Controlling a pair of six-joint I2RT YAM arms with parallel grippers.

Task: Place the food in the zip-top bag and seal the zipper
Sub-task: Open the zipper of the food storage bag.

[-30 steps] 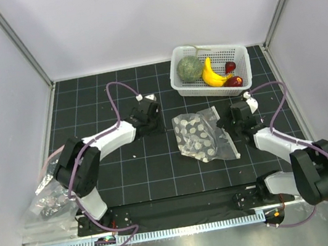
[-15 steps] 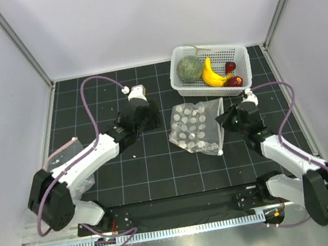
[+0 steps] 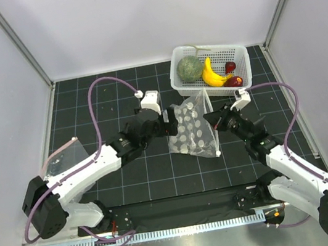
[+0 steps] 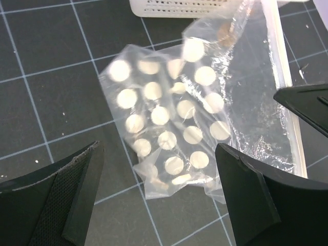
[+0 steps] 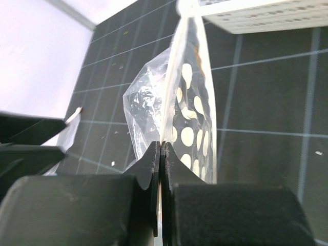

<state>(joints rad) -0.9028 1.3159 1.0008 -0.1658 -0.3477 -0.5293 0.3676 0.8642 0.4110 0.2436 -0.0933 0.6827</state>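
The zip-top bag (image 3: 193,129), clear with white dots, sat a little past the middle of the table, toward one o'clock. It was no longer lying flat as it had a second earlier. Its three o'clock edge had been pulled up, so the pale zipper (image 3: 210,122) ran as a raised line from the basket side back toward the arms.

The right gripper (image 3: 216,118) had done that. It had been part-open beside the bag a moment before, and now its jaws were pressed fully together on the zipper strip, pinching the film between them, as the right wrist view showed plainly (image 5: 160,154).

At the bag's nine o'clock the left gripper (image 3: 167,125) had swung in from farther off and spread its jaws nearly as wide as they go. It held nothing. From its own camera the dotted panel lay between the two fingers, though I couldn't tell whether they touched it.

Nothing was in the bag yet. The banana (image 3: 211,75), the melon (image 3: 190,67) and the red fruits (image 3: 233,81) were all in the white basket (image 3: 183,88), just beyond the bag at one o'clock.

To my eye, one lip was now secured and the left gripper was set to take the other, so the mouth could be opened for loading.
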